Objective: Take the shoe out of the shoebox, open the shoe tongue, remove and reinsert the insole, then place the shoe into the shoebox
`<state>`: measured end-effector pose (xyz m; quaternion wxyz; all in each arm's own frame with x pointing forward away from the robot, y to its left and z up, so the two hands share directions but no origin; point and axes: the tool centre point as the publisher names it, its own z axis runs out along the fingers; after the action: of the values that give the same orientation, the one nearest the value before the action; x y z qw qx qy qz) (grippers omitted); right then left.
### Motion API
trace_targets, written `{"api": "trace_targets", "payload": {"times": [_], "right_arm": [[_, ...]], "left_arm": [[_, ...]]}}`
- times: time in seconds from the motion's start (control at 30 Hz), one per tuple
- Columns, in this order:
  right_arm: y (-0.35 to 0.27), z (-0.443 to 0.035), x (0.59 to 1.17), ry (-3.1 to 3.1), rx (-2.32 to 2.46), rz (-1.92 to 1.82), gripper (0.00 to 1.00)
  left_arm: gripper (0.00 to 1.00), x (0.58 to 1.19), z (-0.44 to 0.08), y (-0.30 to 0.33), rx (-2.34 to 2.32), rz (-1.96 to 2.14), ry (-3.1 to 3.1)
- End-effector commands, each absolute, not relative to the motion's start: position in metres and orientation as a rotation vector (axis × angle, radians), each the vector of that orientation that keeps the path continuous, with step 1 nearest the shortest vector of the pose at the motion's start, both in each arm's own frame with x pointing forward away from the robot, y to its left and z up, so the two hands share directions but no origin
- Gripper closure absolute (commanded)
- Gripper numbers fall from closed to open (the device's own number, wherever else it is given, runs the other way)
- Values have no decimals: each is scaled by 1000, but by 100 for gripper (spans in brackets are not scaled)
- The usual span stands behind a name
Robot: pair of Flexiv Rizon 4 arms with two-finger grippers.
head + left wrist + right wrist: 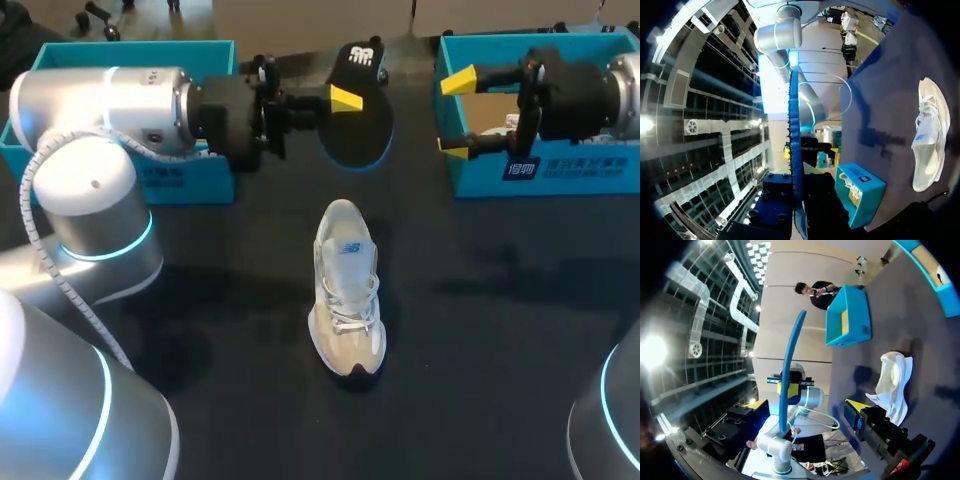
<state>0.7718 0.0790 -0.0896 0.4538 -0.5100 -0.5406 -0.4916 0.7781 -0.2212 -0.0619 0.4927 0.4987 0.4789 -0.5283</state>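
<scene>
Shoe (346, 290) stands amid open table (500, 350), apart from insole (365, 130) in left fingers (347, 97).

The left arm (100, 110), at ten o'clock, is made of silver-grey cylinders with glowing cyan joint rings and a white ribbed cable. The right arm (625, 80), at two o'clock, is silver-grey too. Black wrists carry the left gripper (350, 100) and right gripper (457, 112), both yellow-tipped.

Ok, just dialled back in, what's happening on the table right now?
The left gripper is shut on the dark insole, holding it in the air beyond the shoe. The white shoe stands on the black table, outside both the left teal box and the right teal box. The right gripper is open and empty by the latter. The insole is out, not yet back in.
</scene>
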Motion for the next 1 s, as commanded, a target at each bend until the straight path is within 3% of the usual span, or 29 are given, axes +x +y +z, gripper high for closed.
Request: {"api": "trace_targets", "payload": {"times": [0.03,0.47,1.0], "right_arm": [[79,-92,770,-1332,-1258,-1217,0],[79,-92,770,-1332,-1258,-1217,0],[79,-92,770,-1332,-1258,-1217,0]], "left_arm": [[100,777,-62,-220,1211,-1280,1161],[100,770,-55,-220,1140,-1392,1352],[100,756,-71,-216,602,-1761,1911]]}}
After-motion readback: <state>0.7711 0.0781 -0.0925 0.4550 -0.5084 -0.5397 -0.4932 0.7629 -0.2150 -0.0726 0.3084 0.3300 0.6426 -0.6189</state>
